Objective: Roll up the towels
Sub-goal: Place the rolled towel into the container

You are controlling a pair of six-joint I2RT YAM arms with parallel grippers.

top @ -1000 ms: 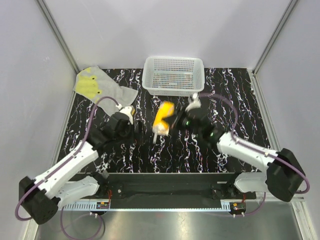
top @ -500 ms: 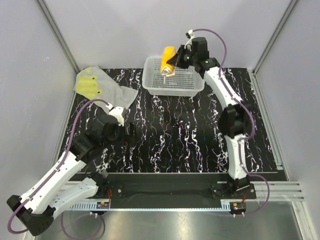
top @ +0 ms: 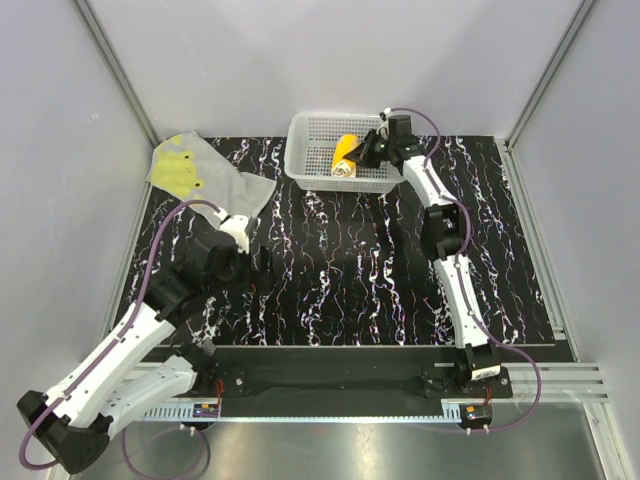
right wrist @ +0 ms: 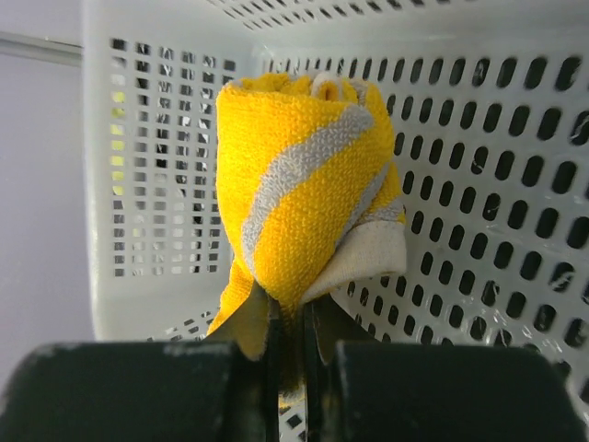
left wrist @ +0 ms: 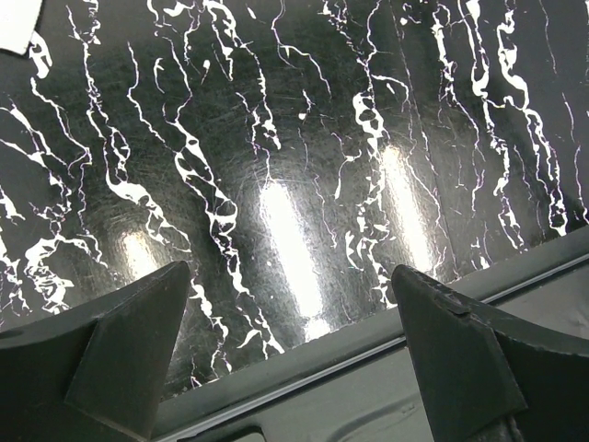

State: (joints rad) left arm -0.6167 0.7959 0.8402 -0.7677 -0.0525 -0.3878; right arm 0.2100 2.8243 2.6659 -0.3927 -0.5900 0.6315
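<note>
The rolled orange towel [top: 345, 156] with pale stripes is inside the white basket [top: 320, 130] at the back of the table. My right gripper [top: 362, 156] reaches into the basket and is shut on the towel's lower end; in the right wrist view the roll [right wrist: 304, 212] stands just above the pinched fingers [right wrist: 317, 336]. The grey towel with yellow-green blotches [top: 200, 172] lies unrolled and flat at the far left corner. My left gripper [top: 250, 262] hovers open and empty over the bare table left of centre; its fingertips [left wrist: 138, 318] frame only the table surface.
The table is black with white marbling [top: 340, 280], ringed by pale walls and aluminium posts. A dark rail [top: 340, 365] runs along the near edge, also seen in the left wrist view [left wrist: 368, 387]. The basket's perforated walls [right wrist: 497, 166] close in around the right gripper.
My right gripper carried the orange roll from the table's middle up over the basket, then lowered it inside. My left arm drew back a little toward the near left.
</note>
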